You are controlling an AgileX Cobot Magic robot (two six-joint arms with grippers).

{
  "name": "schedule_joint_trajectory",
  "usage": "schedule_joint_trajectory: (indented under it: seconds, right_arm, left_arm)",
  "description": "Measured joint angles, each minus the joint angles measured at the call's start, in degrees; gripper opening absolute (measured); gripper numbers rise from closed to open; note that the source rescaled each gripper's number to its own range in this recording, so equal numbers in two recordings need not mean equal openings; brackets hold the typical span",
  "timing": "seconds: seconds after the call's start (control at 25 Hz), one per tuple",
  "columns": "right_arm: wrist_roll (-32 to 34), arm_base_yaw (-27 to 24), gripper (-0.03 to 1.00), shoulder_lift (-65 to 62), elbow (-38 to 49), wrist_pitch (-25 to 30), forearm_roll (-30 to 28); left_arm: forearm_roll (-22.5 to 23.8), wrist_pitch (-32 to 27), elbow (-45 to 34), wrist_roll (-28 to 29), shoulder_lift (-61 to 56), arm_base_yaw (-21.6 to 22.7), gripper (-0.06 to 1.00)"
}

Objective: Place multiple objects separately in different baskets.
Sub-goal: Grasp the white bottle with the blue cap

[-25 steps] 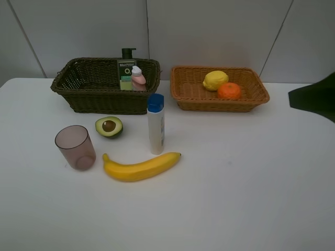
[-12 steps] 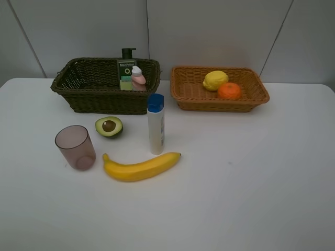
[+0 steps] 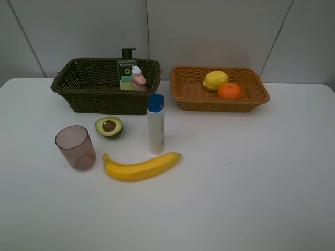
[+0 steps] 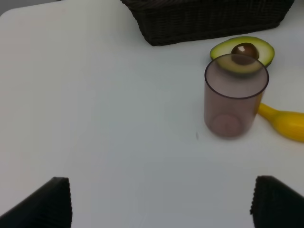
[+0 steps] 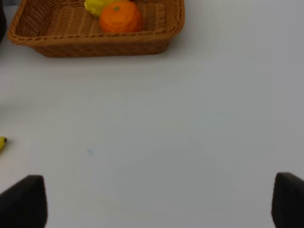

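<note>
Two wicker baskets are standing side by side at the far side of the white table [image 3: 251, 183]: the deeper dark olive-brown basket [image 3: 104, 102] on the left, the shallower orange-tan basket [image 3: 220, 106] on the right. The dark basket is holding the dark green pump bottle [image 3: 126, 70] and the small pink bottle [image 3: 138, 78], both upright toward its right end. The tan basket is holding the lemon [image 3: 215, 80] and the orange [image 3: 229, 90], which are touching.

Four objects are sitting on the table in front of the dark basket:
- The halved avocado [image 3: 109, 126] is lying cut face up.
- The translucent mauve cup [image 3: 76, 147] is standing upright near it.
- The white blue-capped bottle [image 3: 155, 128] is standing upright.
- The banana [image 3: 141, 167] is lying nearest the front.

The left gripper [image 4: 161, 204] is hovering with jaws spread wide, gripping nothing, facing the cup. The right gripper [image 5: 154, 204] is hovering equally wide and empty over bare table in front of the tan basket.
</note>
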State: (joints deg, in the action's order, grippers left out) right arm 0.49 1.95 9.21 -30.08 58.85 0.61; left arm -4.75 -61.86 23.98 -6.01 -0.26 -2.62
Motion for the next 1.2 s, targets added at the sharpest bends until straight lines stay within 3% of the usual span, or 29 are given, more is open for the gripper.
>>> schedule_joint_trajectory:
  seconds: [0.36,1.2]
  right_arm:
    - [0.16,0.0,1.0,-9.32,0.42,0.43,-0.04]
    - [1.05,0.0,1.0,-9.38,0.42,0.43,-1.13]
  left_arm:
    - [0.0,0.0,0.0,0.0,0.0,0.0,1.0]
    - [0.0,0.0,0.0,0.0,0.0,0.0,1.0]
